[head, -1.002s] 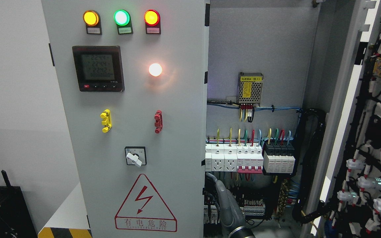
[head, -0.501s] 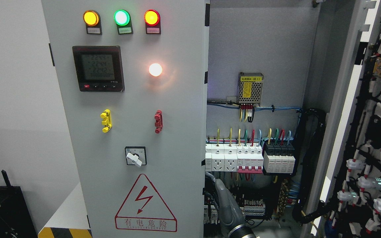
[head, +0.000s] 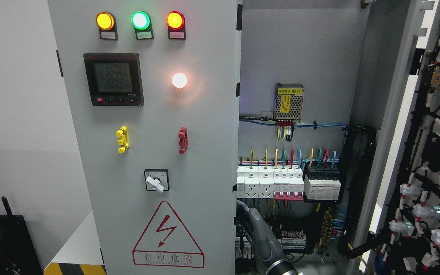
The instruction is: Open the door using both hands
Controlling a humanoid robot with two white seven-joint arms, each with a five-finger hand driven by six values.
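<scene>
Head view — landmark: the closed left door (head: 151,152) of the grey electrical cabinet is taken as reference.
Left door: seen shut and face-on; amber, green and red indicator lamps (head: 140,20) are carried along its top.
Meter: a digital meter (head: 113,79) is mounted below the lamps, with a lit white lamp (head: 179,80) to its right.
Lower fittings: a yellow clip (head: 122,139) and a red clip (head: 183,140) are set at mid-height; a rotary switch (head: 156,180) and a red warning triangle (head: 167,236) are placed beneath them.
Right door: the right door (head: 426,152) is swung wide open, well right of the left door, its wired inner face shown.
Cabinet interior: exposed between the two doors; a power supply module (head: 289,101) and a breaker row (head: 288,183) are visible.
Robot hand: a grey hand (head: 262,236) is seen just right of the left door's lower edge, in front of the lower wiring; which arm it belongs to cannot be told, nor whether it is spread, curled or clamped on anything.
</scene>
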